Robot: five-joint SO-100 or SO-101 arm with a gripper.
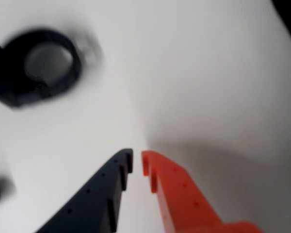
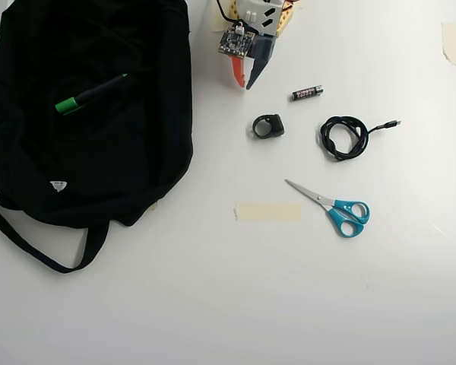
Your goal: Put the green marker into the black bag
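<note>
Gripper (image 1: 137, 162): one dark navy finger, one orange finger, both ridged with small holes. White body carries an exposed circuit board (image 2: 236, 42) and black cable.

White matte tabletop (image 2: 213, 304): large black fabric bag (image 2: 137, 160), teal-handled scissors (image 2: 334, 209), coiled black cable (image 2: 343, 137), small black battery (image 2: 307, 93), black ring-shaped part (image 2: 268, 126), beige tape strip (image 2: 267, 212).

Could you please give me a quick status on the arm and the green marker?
Gripper empty, jaws nearly closed, over bare table. Green marker lying on the black bag. Nothing in the way.
</note>
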